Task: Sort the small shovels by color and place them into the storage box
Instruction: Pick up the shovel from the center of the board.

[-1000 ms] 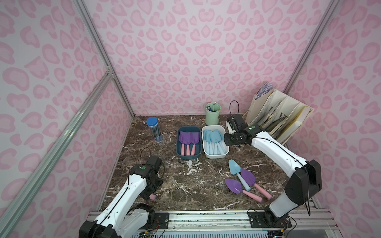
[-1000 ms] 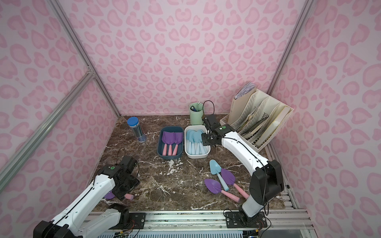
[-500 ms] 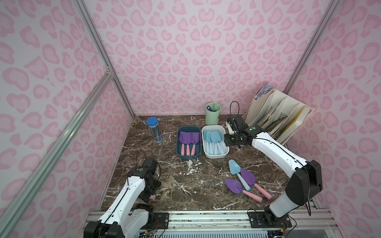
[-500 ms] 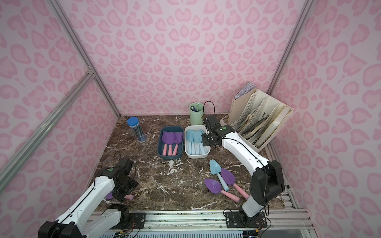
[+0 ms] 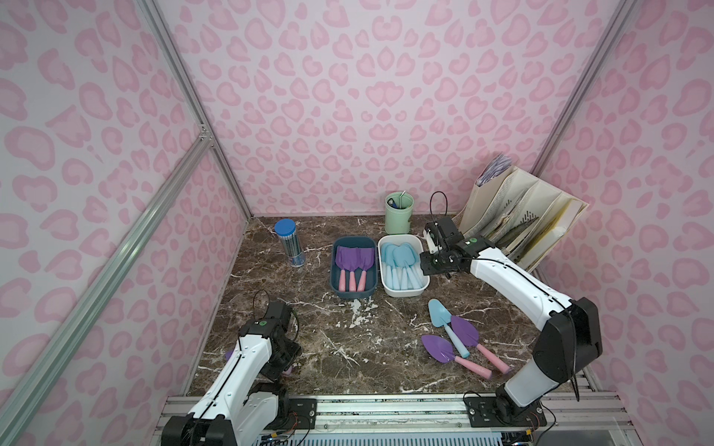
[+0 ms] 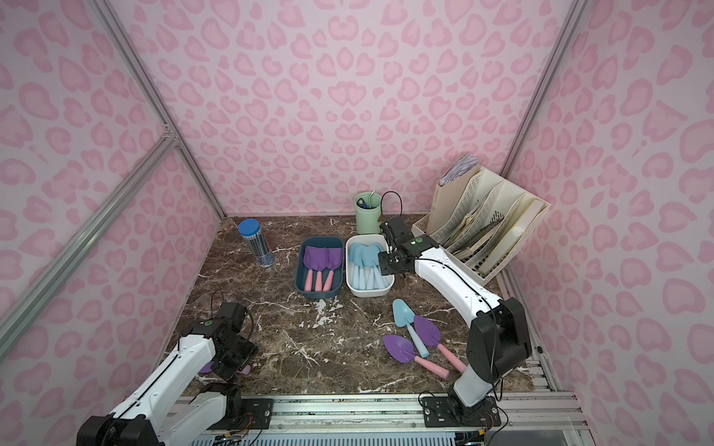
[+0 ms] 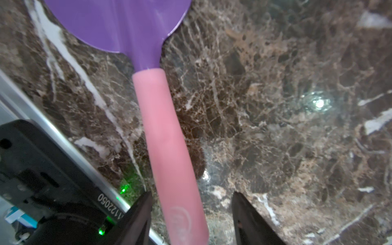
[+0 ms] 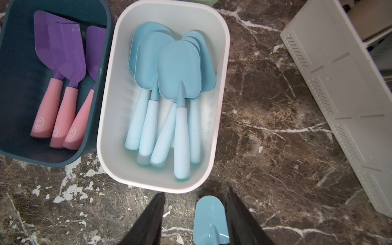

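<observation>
Left gripper (image 7: 192, 196) straddles the pink handle of a purple shovel (image 7: 118, 25), jaws apart, not clamped!
That shovel lies flat on the marble table (image 7: 275, 127), front-left. Right gripper (image 8: 196, 191) hovers empty, jaws apart, beside the white box (image 5: 403, 291) of blue shovels (image 8: 178, 70). Purple ones sit in the dark box (image 5: 351, 294), and three loose shovels (image 5: 465, 332) lie near the right arm.

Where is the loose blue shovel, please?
In both top views, the light blue shovel lies on the table's right, before the white box, beside two purple shovels.
</observation>
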Robot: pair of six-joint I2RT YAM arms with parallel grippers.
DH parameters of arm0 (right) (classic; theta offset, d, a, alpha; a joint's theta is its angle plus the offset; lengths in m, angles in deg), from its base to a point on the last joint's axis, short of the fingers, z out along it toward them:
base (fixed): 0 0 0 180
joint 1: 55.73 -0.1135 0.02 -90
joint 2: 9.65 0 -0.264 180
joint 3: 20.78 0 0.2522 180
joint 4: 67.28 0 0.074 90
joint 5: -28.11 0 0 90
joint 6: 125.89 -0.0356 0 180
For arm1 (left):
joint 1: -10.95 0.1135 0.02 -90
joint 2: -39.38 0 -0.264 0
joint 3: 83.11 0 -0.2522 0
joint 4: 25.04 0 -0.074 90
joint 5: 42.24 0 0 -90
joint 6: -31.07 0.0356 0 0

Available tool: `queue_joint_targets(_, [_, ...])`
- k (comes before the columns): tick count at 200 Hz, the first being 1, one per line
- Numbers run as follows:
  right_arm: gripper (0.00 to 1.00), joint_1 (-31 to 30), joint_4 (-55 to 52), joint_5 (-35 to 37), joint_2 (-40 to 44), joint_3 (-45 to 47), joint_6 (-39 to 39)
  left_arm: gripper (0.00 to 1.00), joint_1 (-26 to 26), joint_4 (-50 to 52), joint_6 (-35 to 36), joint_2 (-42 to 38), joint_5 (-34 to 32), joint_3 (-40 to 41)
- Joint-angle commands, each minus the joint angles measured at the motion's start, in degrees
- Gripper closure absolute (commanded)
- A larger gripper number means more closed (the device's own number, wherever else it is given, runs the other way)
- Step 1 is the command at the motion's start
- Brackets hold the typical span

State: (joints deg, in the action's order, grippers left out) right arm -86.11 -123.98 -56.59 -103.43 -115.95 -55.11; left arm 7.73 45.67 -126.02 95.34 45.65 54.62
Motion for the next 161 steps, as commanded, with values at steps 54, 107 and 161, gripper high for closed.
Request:
queue_joint_targets(54, [0.48, 0.05, -0.39, 0.41, 0.00, 0.11, 0.25, 0.51, 1.75, -2.76, 1.54, 0.19, 0.46, 1.60])
queue_joint_targets(107, [0.49, 0.05, -1.31, 0.75, 0.11, -0.42, 0.04, 0.62, 2.44, -4.09, 1.96, -0.06, 0.55, 2.34])
queue_joint_targets(161, [0.49, 0.05, -2.41, 1.27, 0.61, -0.95, -0.54, 0.73, 2.52, -3.79, 2.48, -0.49, 0.97, 1.28])
